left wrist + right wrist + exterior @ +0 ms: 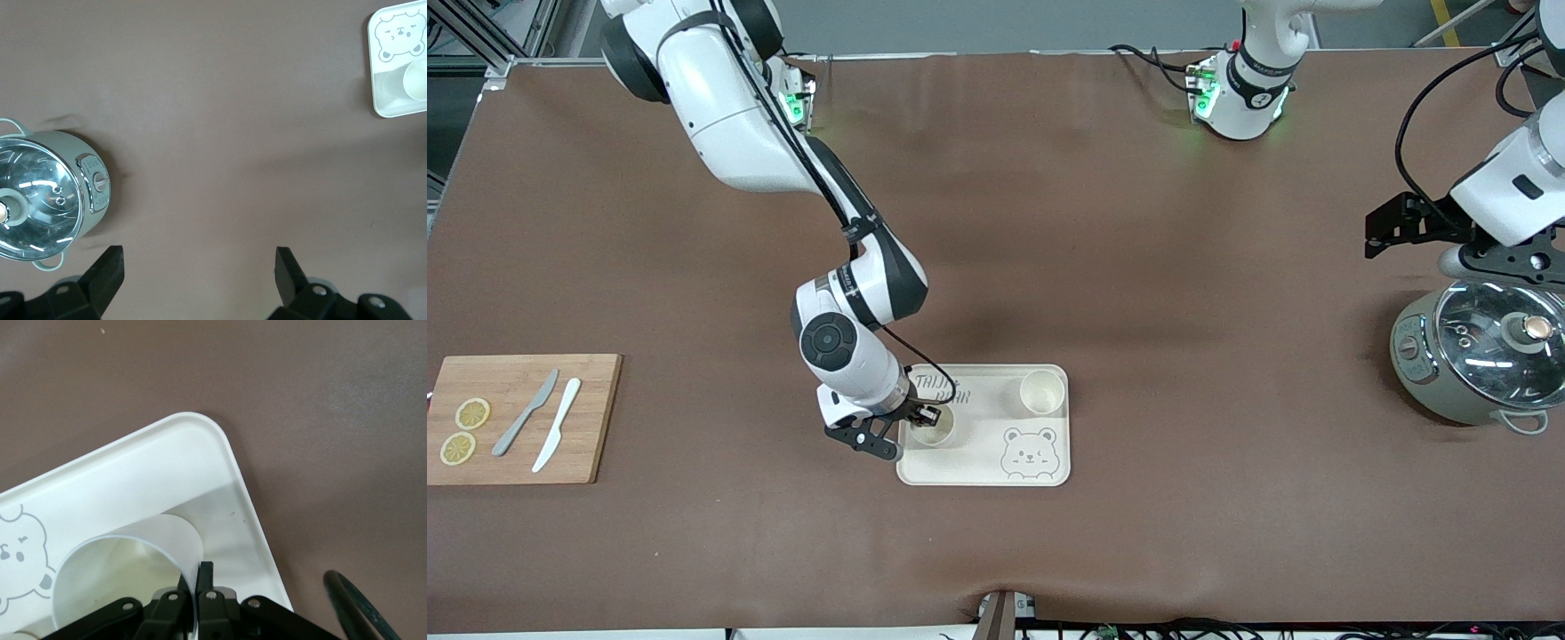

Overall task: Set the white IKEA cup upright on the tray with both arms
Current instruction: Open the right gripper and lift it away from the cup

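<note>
A cream tray (pixel 983 418) with a bear drawing lies near the table's middle. A white cup (pixel 934 432) stands upright on it at the end toward the right arm. My right gripper (pixel 927 418) is shut on this cup's rim, one finger inside and one outside; the right wrist view shows the cup (pixel 127 567), the gripper (pixel 197 570) and the tray (pixel 133 487). A second white cup (pixel 1042 391) stands upright on the tray, farther from the front camera. My left gripper (pixel 1485 258) waits open and empty above the table by the pot, also shown in the left wrist view (pixel 199 260).
A grey-green pot with a glass lid (pixel 1485 356) stands at the left arm's end, also in the left wrist view (pixel 47 200). A wooden cutting board (pixel 525 418) with two lemon slices and two knives lies at the right arm's end.
</note>
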